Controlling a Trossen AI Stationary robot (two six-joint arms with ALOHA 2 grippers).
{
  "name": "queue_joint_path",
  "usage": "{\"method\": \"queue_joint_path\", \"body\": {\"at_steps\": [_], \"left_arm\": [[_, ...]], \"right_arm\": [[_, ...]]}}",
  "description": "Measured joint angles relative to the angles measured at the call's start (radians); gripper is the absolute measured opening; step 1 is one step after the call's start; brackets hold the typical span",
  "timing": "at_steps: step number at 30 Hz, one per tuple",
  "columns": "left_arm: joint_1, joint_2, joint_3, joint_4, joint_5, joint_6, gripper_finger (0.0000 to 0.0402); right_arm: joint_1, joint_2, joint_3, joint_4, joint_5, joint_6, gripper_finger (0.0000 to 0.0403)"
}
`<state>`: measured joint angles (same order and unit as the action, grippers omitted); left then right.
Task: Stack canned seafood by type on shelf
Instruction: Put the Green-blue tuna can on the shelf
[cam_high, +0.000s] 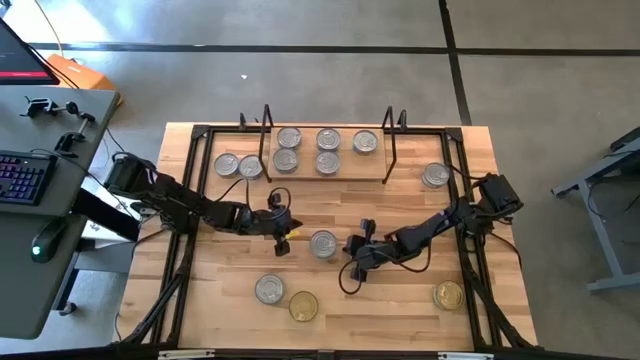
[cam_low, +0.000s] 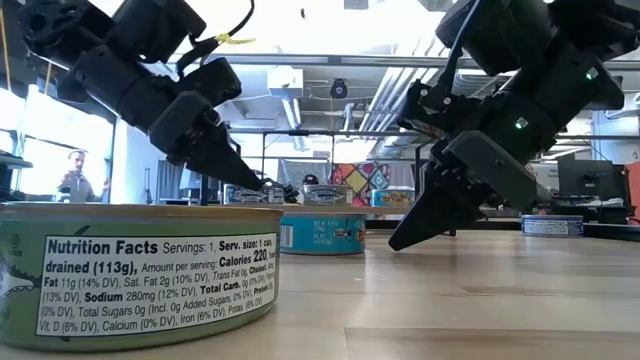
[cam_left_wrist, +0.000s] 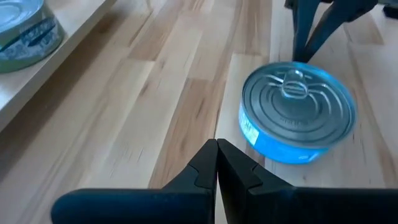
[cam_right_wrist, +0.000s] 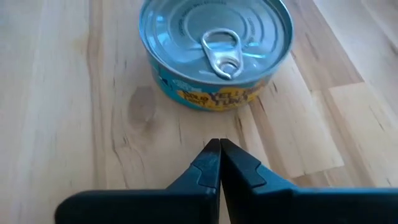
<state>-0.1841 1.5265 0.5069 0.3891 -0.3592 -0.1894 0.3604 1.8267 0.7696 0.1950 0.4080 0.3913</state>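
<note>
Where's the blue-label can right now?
High view: the blue-label can sits mid-table, apart from both, between the shut left gripper and shut right gripper, in front of the shelf.

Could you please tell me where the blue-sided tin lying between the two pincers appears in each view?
High view: blue-sided tin, table centre, between both pincers.
Low view: mid-picture, behind the big near tin.
Left wrist view: ahead of the shut left pincer.
Right wrist view: ahead of the shut right pincer.
Shared landmark: its ring-pull lid.

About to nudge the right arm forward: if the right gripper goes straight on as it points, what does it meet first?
Likely the blue silver-lidded tin in mid-table. The right gripper, shut and empty, points straight at its side wall, with only bare table between them.
</note>
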Motion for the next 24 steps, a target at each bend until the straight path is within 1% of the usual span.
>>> {"method": "queue_joint_path", "body": {"at_steps": [11, 16, 24], "left_arm": [[0.000, -0.001, -0.001, 0.013, 0.000, 0.001, 0.0003], [0.000, -0.001, -0.001, 0.047, -0.021, 0.000, 0.0003], [0.000, -0.002, -0.001, 0.129, -0.027, -0.011, 0.0003]], "right_arm": [[0.000, 0.000, 0.000, 0.012, 0.000, -0.006, 0.0000], [0.000, 0.000, 0.000, 0.021, 0.008, -0.006, 0.0000], [-0.001, 0.000, 0.000, 0.119, 0.009, -0.007, 0.0000]]}}
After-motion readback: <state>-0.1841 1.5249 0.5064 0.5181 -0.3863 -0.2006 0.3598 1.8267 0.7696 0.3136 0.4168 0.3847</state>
